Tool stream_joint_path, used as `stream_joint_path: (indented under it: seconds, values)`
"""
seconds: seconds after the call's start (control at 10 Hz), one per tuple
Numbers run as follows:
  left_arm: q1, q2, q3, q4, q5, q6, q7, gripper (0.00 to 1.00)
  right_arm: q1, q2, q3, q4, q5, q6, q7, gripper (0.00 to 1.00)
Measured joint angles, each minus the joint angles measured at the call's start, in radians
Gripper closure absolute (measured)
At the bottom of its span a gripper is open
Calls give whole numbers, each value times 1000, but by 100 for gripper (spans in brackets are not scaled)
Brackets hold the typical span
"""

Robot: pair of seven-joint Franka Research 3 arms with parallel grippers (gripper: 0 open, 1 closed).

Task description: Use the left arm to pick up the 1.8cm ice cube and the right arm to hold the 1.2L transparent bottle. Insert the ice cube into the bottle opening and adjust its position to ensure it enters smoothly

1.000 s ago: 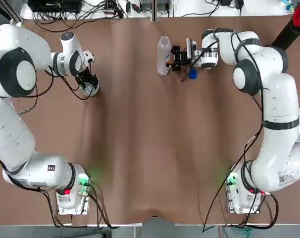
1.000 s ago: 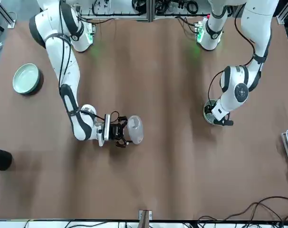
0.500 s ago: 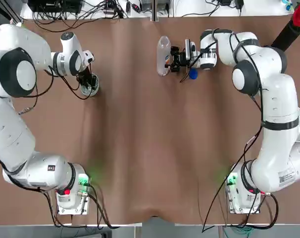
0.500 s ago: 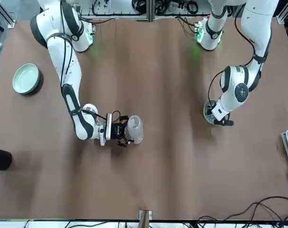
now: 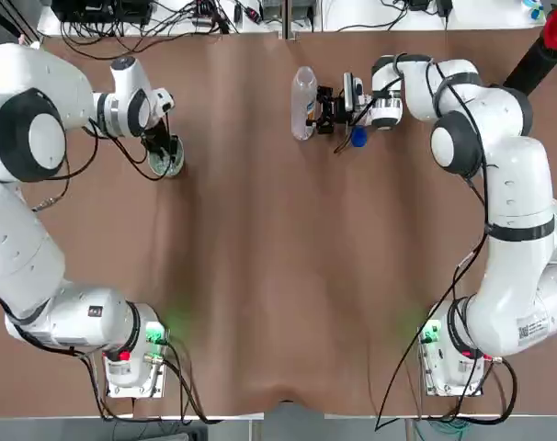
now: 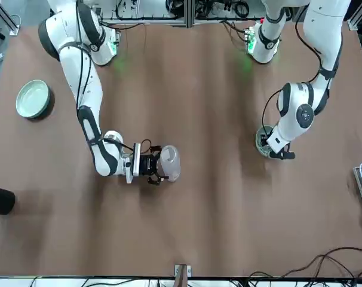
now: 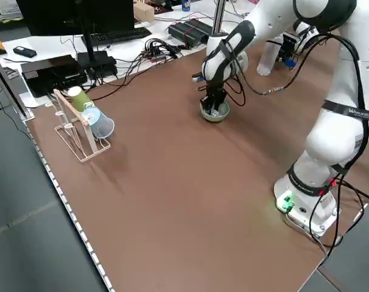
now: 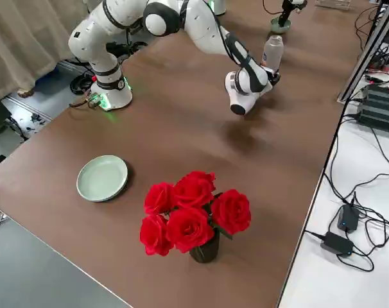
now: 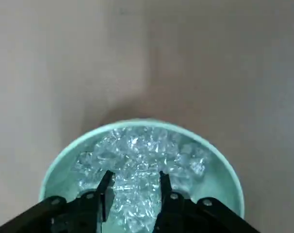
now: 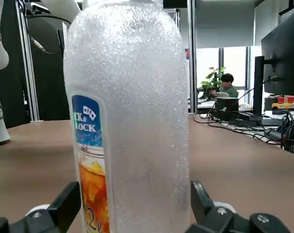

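Counter (image 5: 278, 276): a wide brown top, both arms reaching to its far side from their bases.
Bottle (image 5: 303, 103): stands upright at the far middle of the counter, clear and beaded with droplets, its label (image 10: 91, 179) showing blue and orange.
Right claw (image 5: 323, 108): low at the bottle's side, fingers spread either side of its lower body; I can't make out that they press the plastic.
Bowl (image 9: 224, 170): small and pale green, far on the robot's left, well apart from the bottle and heaped with ice cubes (image 9: 137, 155).
Left claw (image 9: 135, 187): pointing straight down into the bowl, fingers parted with their tips among the ice, no single cube clearly pinched.
Blue round piece: part of the right wrist.
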Motion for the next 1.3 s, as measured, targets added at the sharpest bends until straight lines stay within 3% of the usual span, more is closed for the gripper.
stream_joint_path:
  seconds: [0.6,0.9,1.3]
  values:
    - [1,-84,1,2,0,-98,0,59,0,0,0,0,0,0,0,0]
    - [3,-121,1,39,0,-178,0,59,0,1,0,0,1,0,0,0]
    - [2,-196,-12,224,0,-409,-36,59,0,1,0,0,1,0,0,0]
